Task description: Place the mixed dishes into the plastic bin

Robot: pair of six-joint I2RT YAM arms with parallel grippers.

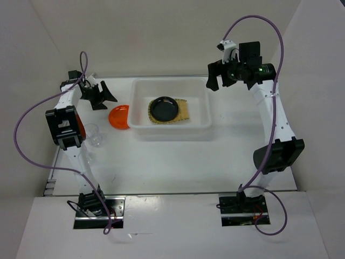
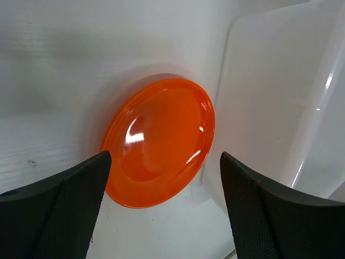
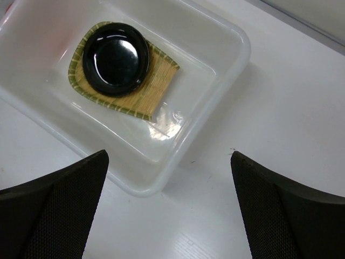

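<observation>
The plastic bin (image 1: 141, 128) stands mid-table and holds the tan woven tray (image 1: 184, 112) with the black plate (image 1: 164, 108) on it; both show in the right wrist view, tray (image 3: 152, 86) and plate (image 3: 115, 58). The orange plate (image 1: 119, 116) lies on the table against the bin's left wall, and shows in the middle of the left wrist view (image 2: 159, 141). One clear cup (image 1: 94, 135) stands left of it; the other is out of view. My left gripper (image 1: 102, 95) is open, above and behind the orange plate. My right gripper (image 1: 214, 81) is open and empty, raised above the bin's far right corner.
White walls enclose the table on the left, back and right. The bin's wall (image 2: 269, 97) stands right beside the orange plate. The left arm's link (image 1: 64, 127) hangs over the table's left side near the cup.
</observation>
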